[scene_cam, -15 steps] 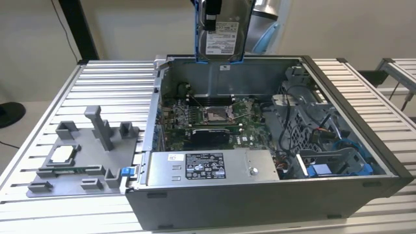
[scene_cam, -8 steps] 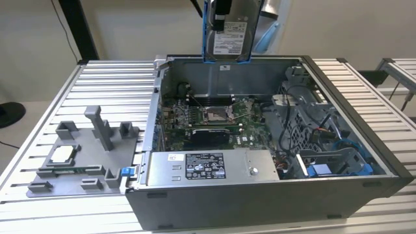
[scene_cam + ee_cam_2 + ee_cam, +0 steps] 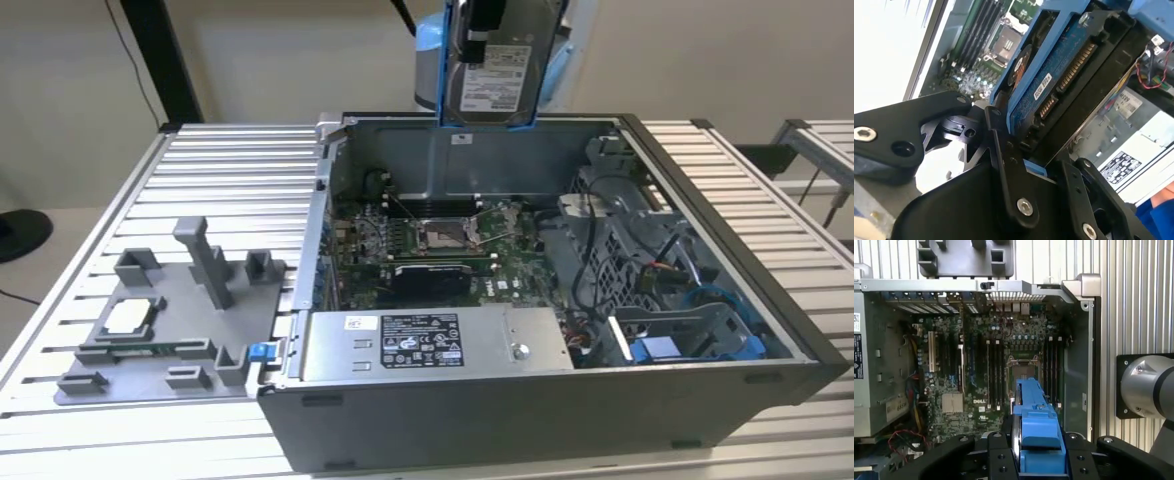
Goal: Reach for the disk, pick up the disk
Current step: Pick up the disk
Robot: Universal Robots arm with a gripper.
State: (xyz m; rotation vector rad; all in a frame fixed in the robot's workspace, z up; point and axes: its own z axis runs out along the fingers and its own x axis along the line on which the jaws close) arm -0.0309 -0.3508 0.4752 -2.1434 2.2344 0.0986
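Note:
The disk [image 3: 494,78] hangs upright above the back wall of the open computer case [image 3: 534,425], its white label facing the exterior view and its blue carrier frame along its edges. My gripper [image 3: 482,35] comes down from above and is shut on the disk. In the second wrist view the disk [image 3: 1064,70] shows its blue circuit board and connector, clamped between my black fingers [image 3: 1004,165]. In the first wrist view the blue frame [image 3: 1035,412] sticks out from my gripper [image 3: 1039,452] over the motherboard [image 3: 979,370].
The case lies open on a slatted aluminium table [image 3: 227,160]. Inside are the motherboard [image 3: 427,240], a grey labelled power-supply box [image 3: 427,345] and a blue drive bay [image 3: 694,335]. A grey fixture [image 3: 174,320] holding a small square chip [image 3: 127,315] stands on the exterior view's left.

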